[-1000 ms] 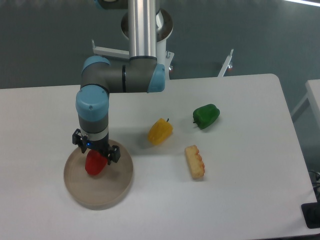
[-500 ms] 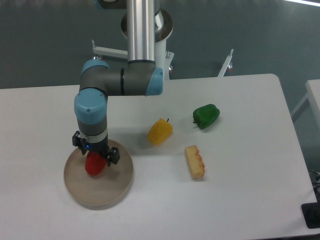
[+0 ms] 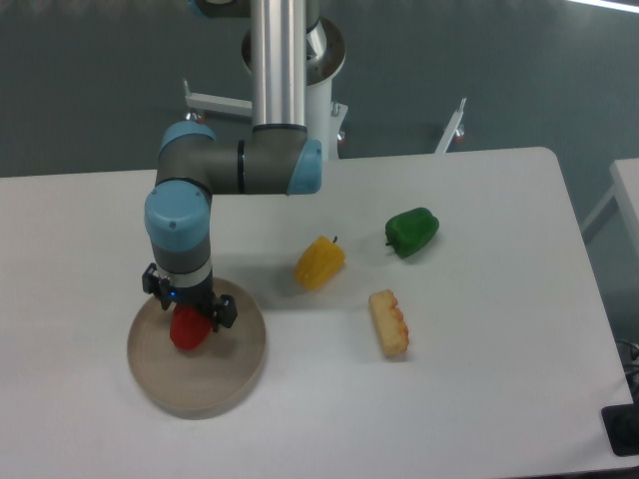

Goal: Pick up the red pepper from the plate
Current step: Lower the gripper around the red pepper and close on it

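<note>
On the white desk (image 3: 479,399), a yellow pepper (image 3: 319,262), a green pepper (image 3: 411,231) and a corn-like piece (image 3: 388,321) lie well right of the plate (image 3: 235,374). Above the plate, the gripper (image 3: 190,317) has its fingers open over the red pepper (image 3: 189,330).

A robotics lab — white table (image 3: 479,399), pedestal-mounted arm (image 3: 275,90), toy food.

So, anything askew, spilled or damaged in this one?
Nothing stands out. The red pepper sits on the plate under the gripper; the yellow pepper, green pepper and a pale food piece lie apart on the table.
</note>
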Controlling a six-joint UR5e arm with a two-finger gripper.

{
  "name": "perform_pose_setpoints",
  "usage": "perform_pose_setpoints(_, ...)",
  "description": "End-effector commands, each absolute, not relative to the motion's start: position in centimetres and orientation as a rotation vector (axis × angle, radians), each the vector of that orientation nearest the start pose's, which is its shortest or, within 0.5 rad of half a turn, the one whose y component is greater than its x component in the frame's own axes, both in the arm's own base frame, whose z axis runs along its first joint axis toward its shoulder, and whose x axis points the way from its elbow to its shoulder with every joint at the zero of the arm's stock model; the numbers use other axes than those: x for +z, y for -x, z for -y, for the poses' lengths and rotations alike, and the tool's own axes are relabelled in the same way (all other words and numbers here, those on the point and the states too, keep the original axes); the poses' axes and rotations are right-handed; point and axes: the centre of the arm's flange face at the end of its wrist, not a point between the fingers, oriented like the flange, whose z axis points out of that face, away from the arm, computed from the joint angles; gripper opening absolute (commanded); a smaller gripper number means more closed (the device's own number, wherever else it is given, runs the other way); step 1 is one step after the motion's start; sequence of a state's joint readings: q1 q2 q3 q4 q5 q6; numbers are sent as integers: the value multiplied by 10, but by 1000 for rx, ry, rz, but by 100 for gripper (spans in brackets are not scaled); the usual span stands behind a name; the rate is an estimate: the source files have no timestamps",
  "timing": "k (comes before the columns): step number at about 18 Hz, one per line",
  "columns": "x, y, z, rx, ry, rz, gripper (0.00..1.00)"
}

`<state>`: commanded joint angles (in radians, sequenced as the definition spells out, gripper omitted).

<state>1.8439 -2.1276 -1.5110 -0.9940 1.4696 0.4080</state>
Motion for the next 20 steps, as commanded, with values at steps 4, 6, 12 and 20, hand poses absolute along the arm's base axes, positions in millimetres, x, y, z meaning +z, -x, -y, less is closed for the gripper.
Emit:
perform_pose_setpoints(4,244,45,-691,-102,3024,-213,96)
perform_pose_setpoints(6,244,45,-691,-101,3023,-213,88)
perform_pose_setpoints(12,246,45,-691,-99,3019,-222,58)
perform_pose_setpoints(20,259,46,-694,-90,2995,-238,51)
